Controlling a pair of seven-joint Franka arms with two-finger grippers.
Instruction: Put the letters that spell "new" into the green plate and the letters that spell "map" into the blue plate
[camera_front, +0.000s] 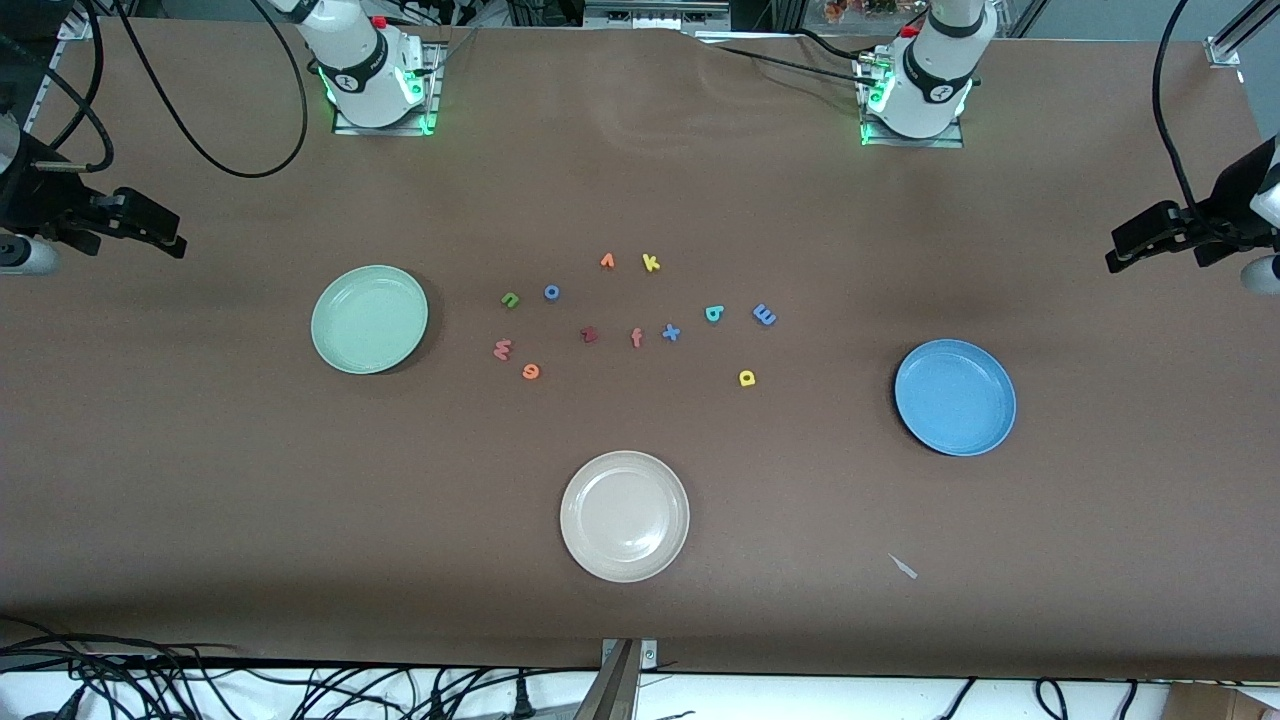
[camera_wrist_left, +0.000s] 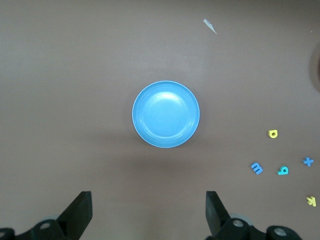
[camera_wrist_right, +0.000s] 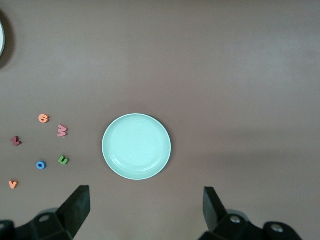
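n (camera_front: 510, 299), w (camera_front: 502, 349), e (camera_front: 531, 372) lie on table beside empty green plate (camera_front: 369, 319); m (camera_front: 764, 314), p (camera_front: 714, 314), a (camera_front: 746, 377) near empty blue plate (camera_front: 955, 396). Left gripper (camera_wrist_left: 147, 212) over blue plate, right gripper (camera_wrist_right: 145, 212) over green, both wide open, holding nothing.

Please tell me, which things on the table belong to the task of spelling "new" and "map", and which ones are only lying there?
Belong to the job:
green n, orange e, pink w, green plate
blue m, yellow a, teal p, blue plate

Only lying about:
white plate
letters o, v, k, f, x, a dark red letter
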